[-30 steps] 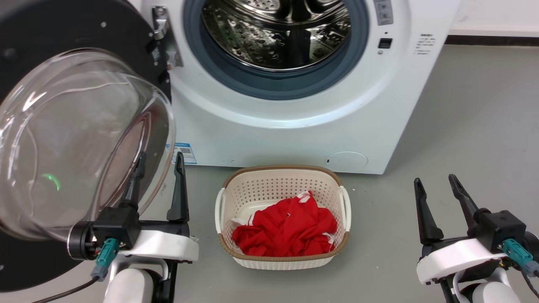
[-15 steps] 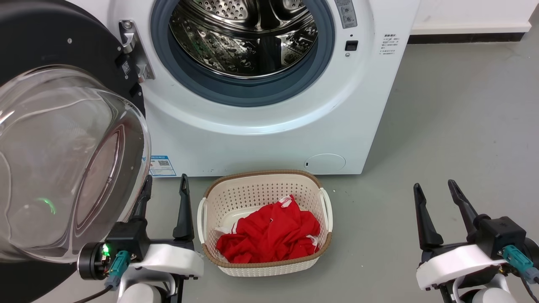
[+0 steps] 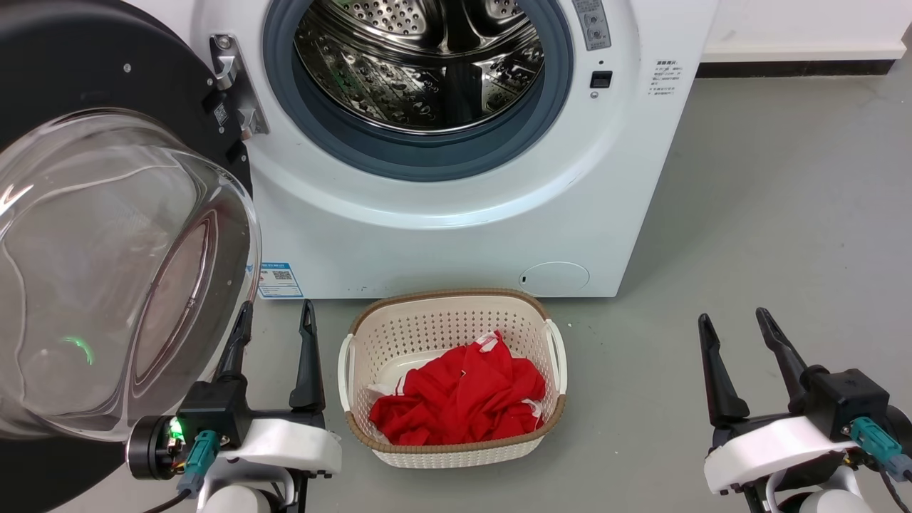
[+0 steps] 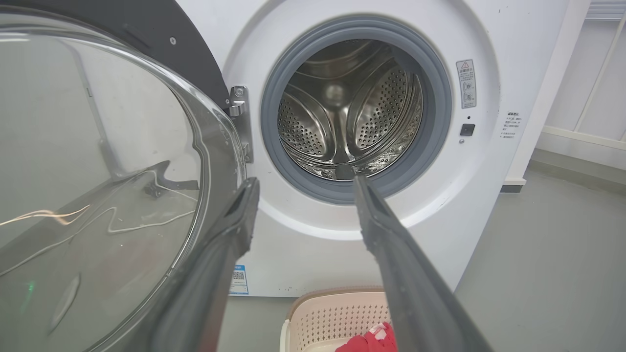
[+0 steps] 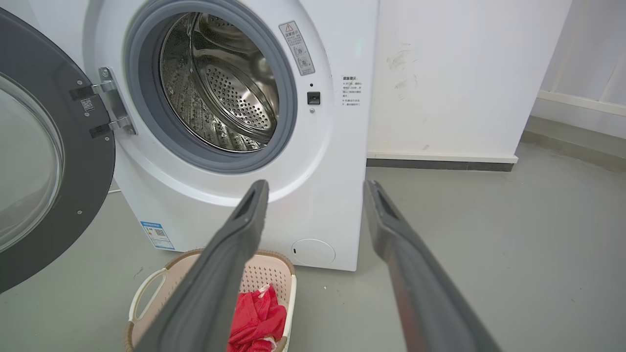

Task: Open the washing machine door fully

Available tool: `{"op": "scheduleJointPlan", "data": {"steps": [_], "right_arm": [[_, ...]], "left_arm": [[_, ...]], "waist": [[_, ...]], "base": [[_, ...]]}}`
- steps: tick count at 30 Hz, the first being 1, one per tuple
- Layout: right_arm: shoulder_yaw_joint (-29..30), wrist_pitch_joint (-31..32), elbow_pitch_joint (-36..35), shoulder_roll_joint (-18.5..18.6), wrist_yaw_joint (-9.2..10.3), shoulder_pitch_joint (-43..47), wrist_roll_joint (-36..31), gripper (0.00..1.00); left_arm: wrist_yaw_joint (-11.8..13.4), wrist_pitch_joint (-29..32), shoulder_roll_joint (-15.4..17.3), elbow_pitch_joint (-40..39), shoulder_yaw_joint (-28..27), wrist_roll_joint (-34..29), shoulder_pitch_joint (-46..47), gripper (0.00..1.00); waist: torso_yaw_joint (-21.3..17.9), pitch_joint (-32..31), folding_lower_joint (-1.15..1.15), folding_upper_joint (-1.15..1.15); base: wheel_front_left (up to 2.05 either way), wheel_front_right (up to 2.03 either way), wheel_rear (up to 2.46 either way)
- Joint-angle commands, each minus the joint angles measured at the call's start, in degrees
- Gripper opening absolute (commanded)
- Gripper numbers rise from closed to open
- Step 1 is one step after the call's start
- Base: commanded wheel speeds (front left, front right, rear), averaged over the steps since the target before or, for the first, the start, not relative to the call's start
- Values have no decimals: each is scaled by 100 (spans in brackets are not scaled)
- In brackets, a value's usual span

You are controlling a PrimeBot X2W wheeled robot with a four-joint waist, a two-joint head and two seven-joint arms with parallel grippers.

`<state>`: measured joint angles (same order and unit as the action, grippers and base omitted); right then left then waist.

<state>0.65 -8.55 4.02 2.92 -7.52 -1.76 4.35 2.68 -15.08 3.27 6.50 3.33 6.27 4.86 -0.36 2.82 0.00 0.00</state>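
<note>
Plainly, one washing machine door [image 3: 107, 235] stands wide; left pincer [image 3: 276, 308] and right pincer [image 3: 732, 315] gape empty.

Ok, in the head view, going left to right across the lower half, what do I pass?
washing machine door → left pincer → laundry basket → right pincer

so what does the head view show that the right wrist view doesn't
Head view: the left gripper, open beside the glass bowl of the washing machine door, and the whole basket with both handles. Right wrist view: scuff marks on the wall and the triangle on the warning label. Shared: the washing machine, its drum, red cloth in the basket, and the open right gripper.
</note>
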Motion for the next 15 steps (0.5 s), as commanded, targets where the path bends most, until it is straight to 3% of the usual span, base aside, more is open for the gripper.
{"op": "scheduleJointPlan", "data": {"steps": [1, 15], "right_arm": [[0, -12, 13, -9, 6, 71, 3, 100], [4, -32, 96, -9, 6, 28, 55, 100]], "left_arm": [[-11, -12, -4, -11, -7, -23, -48, 100], [-67, -12, -33, 6, -11, -22, 49, 100]], "waist": [[2, 3, 0, 0], [55, 50, 0, 0]], "base": [[0, 0, 0], [0, 0, 0]]}}
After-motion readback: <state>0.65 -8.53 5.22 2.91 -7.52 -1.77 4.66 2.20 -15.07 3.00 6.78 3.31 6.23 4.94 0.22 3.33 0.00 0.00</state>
